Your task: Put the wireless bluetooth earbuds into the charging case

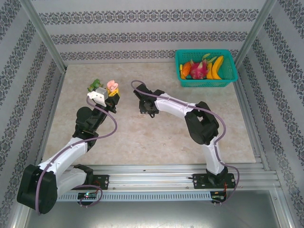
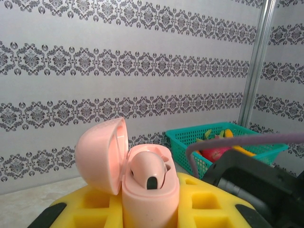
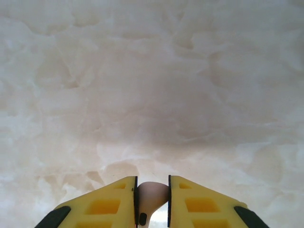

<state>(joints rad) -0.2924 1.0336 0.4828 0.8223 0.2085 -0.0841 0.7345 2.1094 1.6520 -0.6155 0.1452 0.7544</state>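
Right gripper (image 3: 152, 183) pinches pale-pink stemmed plastic earbud (image 3: 151, 195), not yet inserted; left gripper (image 2: 152, 211), at its 9 o'clock, clasps open pink plastic clamshell case (image 2: 102, 154), one bud (image 2: 148, 172) seated.

The left arm (image 1: 64, 156) and right arm (image 1: 204, 126) have black joints and white shells, with 1 purple cable (image 1: 115, 124) looping along each. The fingers (image 3: 104, 204) are yellow (square pockets moulded in), black-tipped. Both bases (image 1: 213, 180) are black.

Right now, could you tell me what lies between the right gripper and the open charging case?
Nothing: in the top view, bare tabletop separates the right gripper, shut on an earbud, from the pink charging case in the left gripper.
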